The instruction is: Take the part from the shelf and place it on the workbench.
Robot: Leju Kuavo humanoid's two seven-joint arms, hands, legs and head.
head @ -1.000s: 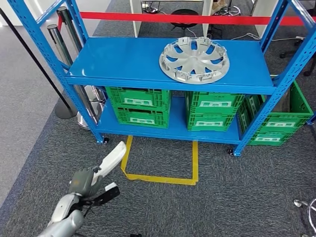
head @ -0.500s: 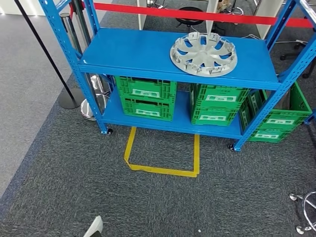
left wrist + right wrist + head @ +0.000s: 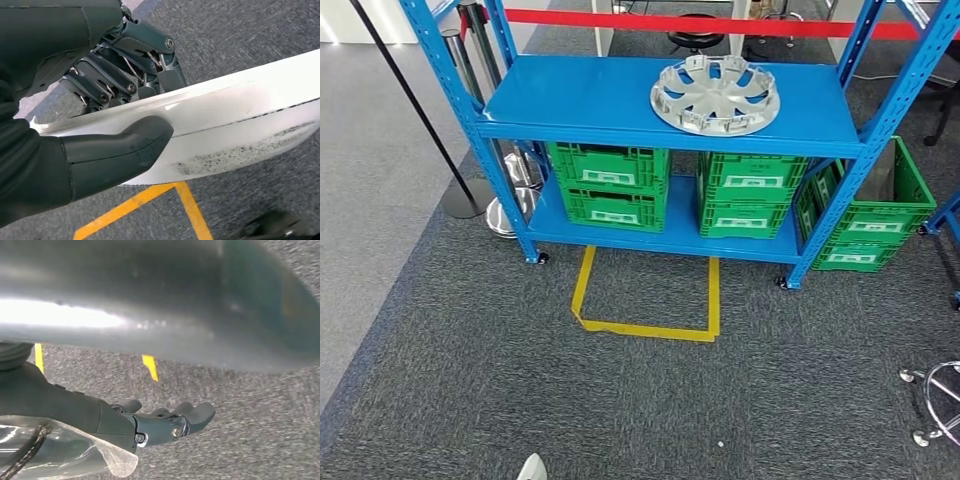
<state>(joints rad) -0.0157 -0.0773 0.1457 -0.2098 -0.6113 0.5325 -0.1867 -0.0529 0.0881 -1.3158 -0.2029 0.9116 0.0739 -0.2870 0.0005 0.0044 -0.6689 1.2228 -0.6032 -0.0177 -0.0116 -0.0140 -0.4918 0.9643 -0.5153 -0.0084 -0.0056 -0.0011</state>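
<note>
Head view: hubcap (image 3: 715, 94) near shelf (image 3: 569, 100) front edge; wrist views: left robot hand (image 3: 113, 100) gripping white panel (image 3: 241, 120), right robot hand (image 3: 166, 422) loosely uncurled.

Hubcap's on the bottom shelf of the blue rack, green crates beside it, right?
Not quite. The head view shows the silver hubcap on the top shelf of the blue rack, toward its right end. The green crates sit on the shelf below it, not beside it.
</note>
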